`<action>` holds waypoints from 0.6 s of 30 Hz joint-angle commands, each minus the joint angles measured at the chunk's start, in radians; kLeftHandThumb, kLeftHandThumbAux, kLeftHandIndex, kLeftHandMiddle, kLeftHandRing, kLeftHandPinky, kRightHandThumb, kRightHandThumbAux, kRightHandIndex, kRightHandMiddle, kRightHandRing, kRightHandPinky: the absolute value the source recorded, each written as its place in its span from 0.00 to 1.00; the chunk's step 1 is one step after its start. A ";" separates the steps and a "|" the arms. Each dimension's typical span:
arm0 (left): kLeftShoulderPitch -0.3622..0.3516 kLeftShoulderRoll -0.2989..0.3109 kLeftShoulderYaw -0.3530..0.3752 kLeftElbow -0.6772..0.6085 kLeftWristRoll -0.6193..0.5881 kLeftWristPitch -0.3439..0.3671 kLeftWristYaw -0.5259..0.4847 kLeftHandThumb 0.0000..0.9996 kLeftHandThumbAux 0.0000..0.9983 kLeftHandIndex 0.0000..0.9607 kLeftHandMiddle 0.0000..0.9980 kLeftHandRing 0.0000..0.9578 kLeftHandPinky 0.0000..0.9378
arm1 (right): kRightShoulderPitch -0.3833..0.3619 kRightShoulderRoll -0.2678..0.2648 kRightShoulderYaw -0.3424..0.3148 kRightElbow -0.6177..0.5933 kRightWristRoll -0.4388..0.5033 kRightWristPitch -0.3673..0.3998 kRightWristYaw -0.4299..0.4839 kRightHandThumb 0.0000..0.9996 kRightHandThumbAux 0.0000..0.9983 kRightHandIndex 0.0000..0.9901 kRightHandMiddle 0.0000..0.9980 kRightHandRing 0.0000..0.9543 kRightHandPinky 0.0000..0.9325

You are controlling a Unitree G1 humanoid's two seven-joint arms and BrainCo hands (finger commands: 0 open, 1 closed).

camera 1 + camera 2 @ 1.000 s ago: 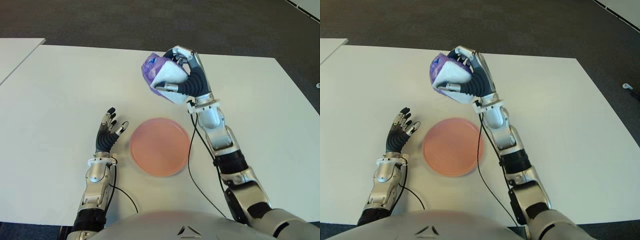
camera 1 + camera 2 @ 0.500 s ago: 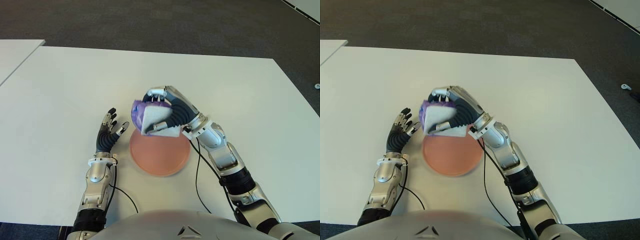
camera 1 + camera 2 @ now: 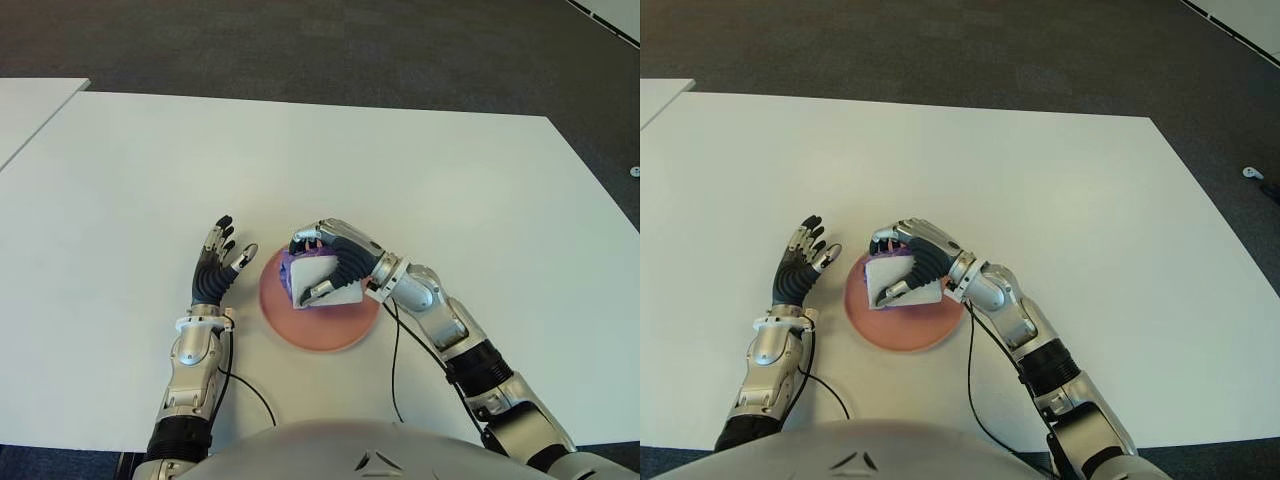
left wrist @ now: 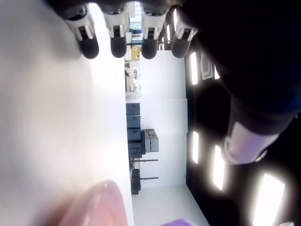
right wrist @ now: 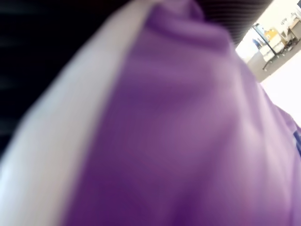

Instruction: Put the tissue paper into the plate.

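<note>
Now right robot hand grips tissue pack — over plate.

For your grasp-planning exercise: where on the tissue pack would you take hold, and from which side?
Grip the tissue pack across its two broad faces, from the right side, as the right hand does over the pink plate. The plate's rim blocks low side approaches. The left hand shows left of the plate.

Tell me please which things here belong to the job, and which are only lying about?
Belonging to the job:
- tissue paper pack, purple and white, gripped by the right hand over the plate
- pink plate

Not part of it:
- left hand, fingers spread, holding nothing, left of the plate
- white table
- black cable along the right arm
</note>
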 commanded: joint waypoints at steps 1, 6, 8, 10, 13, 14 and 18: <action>0.001 0.007 0.001 0.014 -0.006 0.008 -0.013 0.00 0.64 0.00 0.00 0.00 0.00 | -0.002 -0.009 0.012 0.064 -0.058 -0.025 -0.031 0.86 0.68 0.40 0.52 0.85 0.83; 0.005 0.007 0.000 0.001 -0.005 0.020 -0.010 0.00 0.64 0.00 0.00 0.00 0.00 | -0.008 0.000 0.008 0.116 -0.107 -0.036 -0.093 0.86 0.68 0.40 0.52 0.85 0.85; 0.007 0.008 0.000 -0.003 -0.004 0.024 -0.008 0.00 0.64 0.00 0.00 0.00 0.00 | -0.008 0.003 0.007 0.120 -0.116 -0.034 -0.110 0.86 0.68 0.40 0.52 0.86 0.85; 0.008 0.008 0.000 -0.005 -0.004 0.026 -0.008 0.00 0.64 0.00 0.00 0.00 0.00 | -0.009 0.004 0.008 0.124 -0.119 -0.035 -0.119 0.86 0.68 0.40 0.52 0.86 0.86; 0.009 0.008 0.000 -0.010 -0.002 0.033 -0.006 0.00 0.64 0.00 0.00 0.00 0.00 | -0.009 0.008 0.003 0.127 -0.121 -0.023 -0.130 0.86 0.68 0.40 0.52 0.87 0.86; 0.009 0.008 0.000 -0.012 -0.002 0.035 -0.005 0.00 0.63 0.00 0.00 0.00 0.00 | -0.010 0.009 0.002 0.126 -0.122 -0.019 -0.132 0.86 0.68 0.40 0.53 0.87 0.87; 0.010 0.008 0.000 -0.016 -0.001 0.040 -0.005 0.00 0.63 0.00 0.00 0.00 0.00 | -0.009 0.011 0.001 0.124 -0.131 -0.006 -0.140 0.86 0.68 0.40 0.53 0.88 0.89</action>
